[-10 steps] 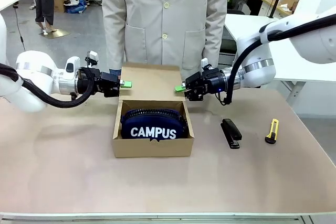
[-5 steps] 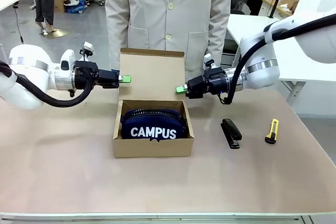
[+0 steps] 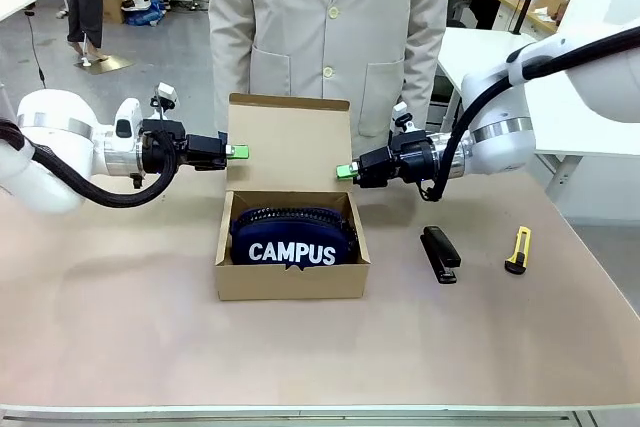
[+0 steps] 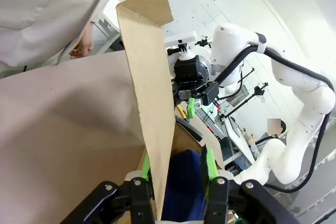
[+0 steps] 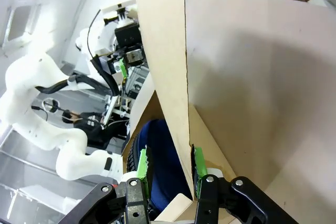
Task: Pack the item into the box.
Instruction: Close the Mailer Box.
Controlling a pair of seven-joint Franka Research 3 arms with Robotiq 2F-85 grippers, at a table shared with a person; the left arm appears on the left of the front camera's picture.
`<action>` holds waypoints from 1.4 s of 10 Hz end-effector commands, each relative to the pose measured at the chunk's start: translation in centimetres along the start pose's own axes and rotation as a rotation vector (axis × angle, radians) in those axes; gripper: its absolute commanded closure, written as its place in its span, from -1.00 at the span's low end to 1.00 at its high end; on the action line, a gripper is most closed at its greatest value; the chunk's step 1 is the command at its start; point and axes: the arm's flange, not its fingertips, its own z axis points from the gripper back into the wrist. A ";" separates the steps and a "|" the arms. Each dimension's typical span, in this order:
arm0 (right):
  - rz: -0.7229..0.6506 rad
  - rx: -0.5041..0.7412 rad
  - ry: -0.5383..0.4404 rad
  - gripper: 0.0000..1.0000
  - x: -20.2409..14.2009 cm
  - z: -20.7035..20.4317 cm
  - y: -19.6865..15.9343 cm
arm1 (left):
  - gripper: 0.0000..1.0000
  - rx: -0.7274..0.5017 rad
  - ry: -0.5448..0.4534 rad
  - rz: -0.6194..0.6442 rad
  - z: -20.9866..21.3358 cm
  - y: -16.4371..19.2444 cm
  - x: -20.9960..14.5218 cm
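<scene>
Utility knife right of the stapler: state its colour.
The utility knife is yellow with black parts, clearest in the front view.

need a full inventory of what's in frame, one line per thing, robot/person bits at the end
pouch: 1, navy with white CAMPUS lettering, lying inside the box
box: 1, plain brown cardboard, centre of the table, flap lid standing upright at its far side
stapler: 1, black, on the table right of the box
utility knife: 1, yellow, right of the stapler
table: 1, tan top
left gripper: 1, black with green pads, at the lid's left edge
right gripper: 1, black with green pads, at the lid's right edge
person: 1, light coat, standing behind the box
</scene>
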 end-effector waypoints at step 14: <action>0.762 0.138 -0.061 0.18 -1.9 0.2 3.5 | 0.09 -0.028 -0.135 -0.573 -0.2 -4.1 0.3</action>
